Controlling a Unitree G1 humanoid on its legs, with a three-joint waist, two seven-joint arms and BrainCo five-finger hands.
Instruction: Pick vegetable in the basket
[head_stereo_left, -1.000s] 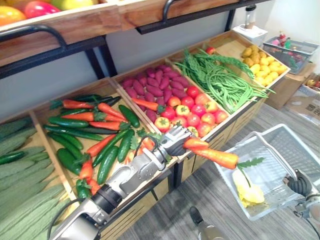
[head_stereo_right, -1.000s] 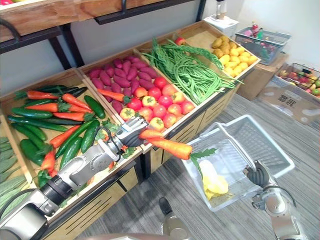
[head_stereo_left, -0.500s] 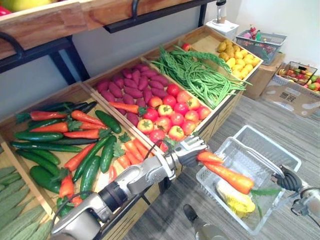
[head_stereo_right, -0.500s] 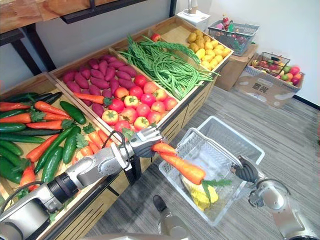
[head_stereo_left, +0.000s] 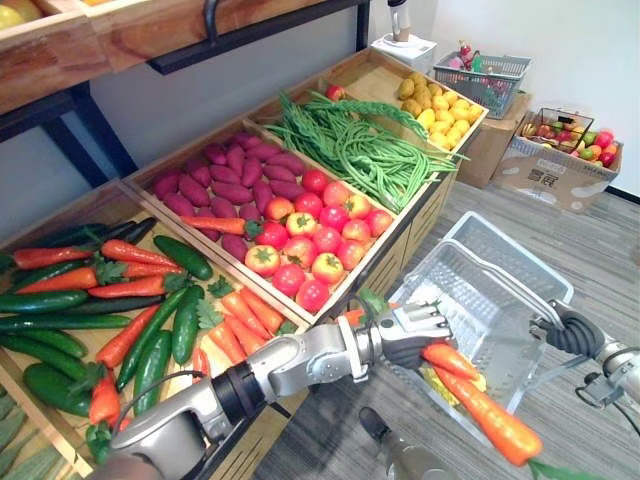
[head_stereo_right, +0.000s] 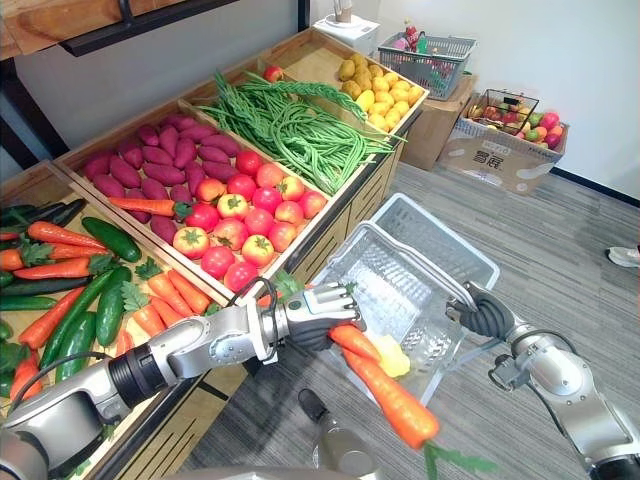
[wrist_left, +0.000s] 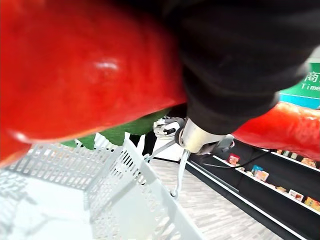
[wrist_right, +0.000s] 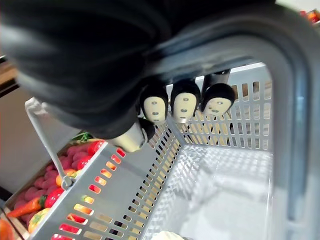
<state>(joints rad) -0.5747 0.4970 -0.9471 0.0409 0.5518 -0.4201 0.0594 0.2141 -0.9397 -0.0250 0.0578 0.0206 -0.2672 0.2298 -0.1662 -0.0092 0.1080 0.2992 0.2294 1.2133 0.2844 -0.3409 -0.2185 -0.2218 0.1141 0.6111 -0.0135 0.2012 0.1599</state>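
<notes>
Orange carrots (head_stereo_right: 390, 395), 2 clamped in left hand (head_stereo_right: 315, 315), seemingly over basket (head_stereo_right: 380, 280), right hand (head_stereo_right: 485, 312) curled round handle (wrist_right: 295, 130).

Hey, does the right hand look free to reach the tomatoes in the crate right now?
Probably not. The right hand is curled round the handle of the white basket, and that basket lies between the hand and the tomatoes. The left hand holds carrots.

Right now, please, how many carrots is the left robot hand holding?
2: a short orange carrot in the left robot hand and a long orange carrot just under it; its palm may hide more.
</notes>
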